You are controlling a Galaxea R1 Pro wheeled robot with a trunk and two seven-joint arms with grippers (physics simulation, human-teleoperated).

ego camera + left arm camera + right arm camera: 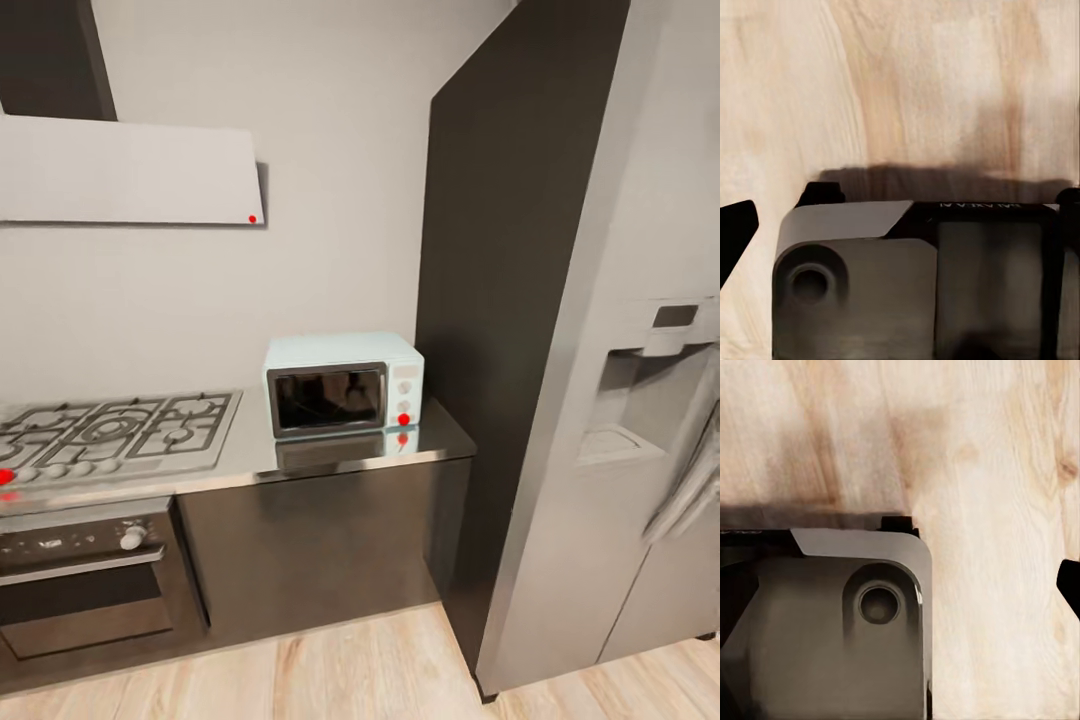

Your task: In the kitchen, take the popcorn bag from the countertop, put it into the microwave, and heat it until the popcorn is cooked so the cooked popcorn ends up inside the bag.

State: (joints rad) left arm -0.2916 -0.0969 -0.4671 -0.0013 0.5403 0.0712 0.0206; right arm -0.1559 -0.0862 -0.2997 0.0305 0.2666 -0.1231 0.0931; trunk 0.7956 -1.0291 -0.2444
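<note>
Facing the kitchen, you have the microwave (343, 384) shut on the tabletop (330, 455), at its right end, between the hob (115, 432) and the dark panel (500, 300) beside the fridge (640, 420). Both wrist views look down at wood floor (907, 82) and the robot's base (825, 630); how far either end effector is open, you cannot tell.
</note>
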